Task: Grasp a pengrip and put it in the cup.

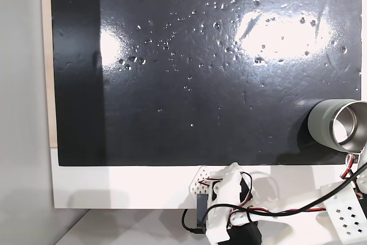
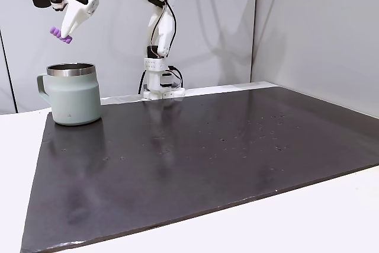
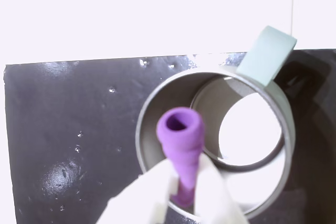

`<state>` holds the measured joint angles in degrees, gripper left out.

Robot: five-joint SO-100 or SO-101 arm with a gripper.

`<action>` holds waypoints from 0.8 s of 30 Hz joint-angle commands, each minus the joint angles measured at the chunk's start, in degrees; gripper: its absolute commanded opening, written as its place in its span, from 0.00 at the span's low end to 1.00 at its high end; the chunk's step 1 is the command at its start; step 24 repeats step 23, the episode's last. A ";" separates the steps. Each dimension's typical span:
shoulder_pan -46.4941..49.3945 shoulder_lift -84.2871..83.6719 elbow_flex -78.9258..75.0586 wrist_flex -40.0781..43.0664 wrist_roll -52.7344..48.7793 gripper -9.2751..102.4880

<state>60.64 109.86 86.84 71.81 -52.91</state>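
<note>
In the wrist view the claw (image 3: 181, 192) enters from six o'clock, its white fingers (image 3: 218, 195) clamped on the purple pengrip (image 3: 181, 135), whose flared hollow end points toward twelve o'clock. Directly beneath it sits the open mouth of the cup (image 3: 281, 124), steel inside, with a pale green handle at about one o'clock of the rim. In a fixed view from the side the claw (image 2: 65, 35) hangs high above the cup (image 2: 74, 96), slightly toward eleven o'clock from its rim, the pengrip (image 2: 60, 35) at its tip and clear of the cup. The cup stands on the black mat (image 2: 207, 158), near its nine-o'clock corner.
</note>
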 commanded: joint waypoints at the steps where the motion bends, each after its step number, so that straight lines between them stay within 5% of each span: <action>1: -0.62 1.14 -0.53 -2.20 0.18 0.09; 9: -0.26 0.44 -0.97 -2.29 2.55 0.39; 24: 0.26 0.35 -1.23 -2.29 2.72 0.40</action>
